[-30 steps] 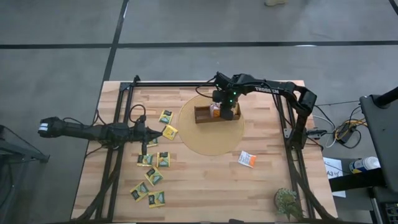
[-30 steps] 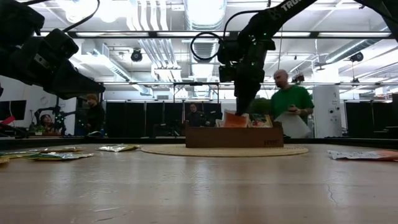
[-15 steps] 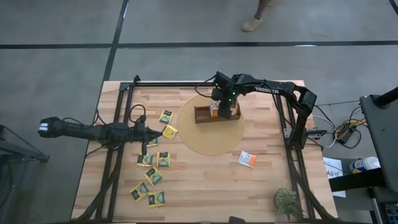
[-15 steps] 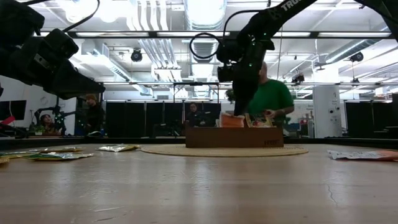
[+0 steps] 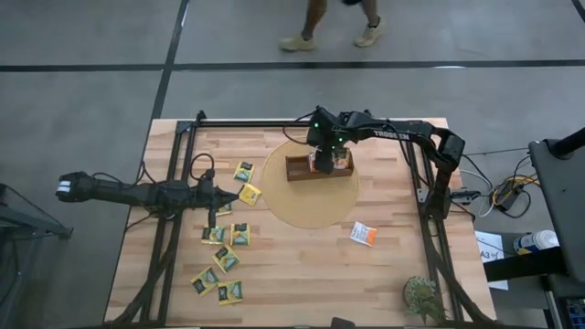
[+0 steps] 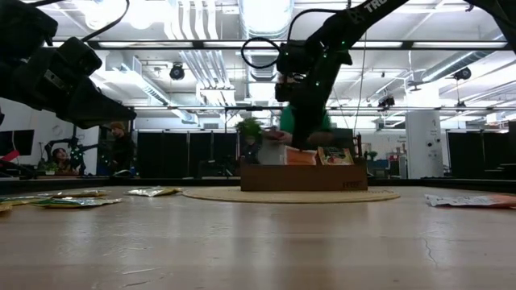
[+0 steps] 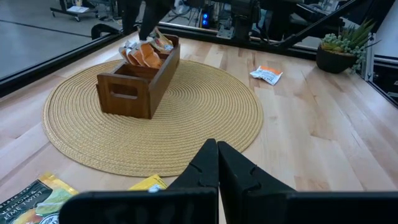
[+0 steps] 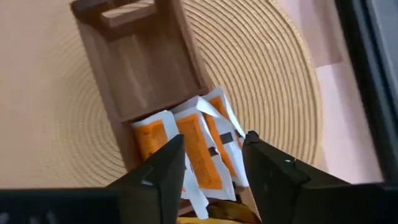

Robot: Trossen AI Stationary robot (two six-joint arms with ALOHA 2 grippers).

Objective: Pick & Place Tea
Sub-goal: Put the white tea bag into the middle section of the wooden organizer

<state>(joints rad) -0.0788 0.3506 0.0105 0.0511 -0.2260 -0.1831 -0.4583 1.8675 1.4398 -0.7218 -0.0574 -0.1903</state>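
The brown wooden tray (image 5: 320, 168) stands on a round woven mat (image 5: 311, 203). Orange and white tea packets (image 8: 198, 147) stand on edge in the middle compartment, and one compartment beside it (image 8: 149, 68) shows bare wood. My right gripper (image 8: 214, 158) hangs open just above those packets, pointing steeply down, with its fingers on either side of them. Several yellow-green packets (image 5: 224, 258) lie flat on the table's left part. One orange and white packet (image 5: 364, 234) lies flat at the right. My left gripper (image 7: 217, 163) waits shut at the left, near a yellow packet (image 5: 249, 193).
A small potted plant (image 5: 422, 294) stands at the near right corner. Black frame rails (image 5: 174, 228) run along the table's left and right sides. A person (image 5: 334, 23) walks past beyond the far edge. Bare wood (image 5: 302, 274) lies in the near middle.
My right gripper has opened over the tray and let go of an orange packet, which now stands in the tray among the others. The gripper has tipped and shifted slightly toward the table's left. A person has walked across the room behind.
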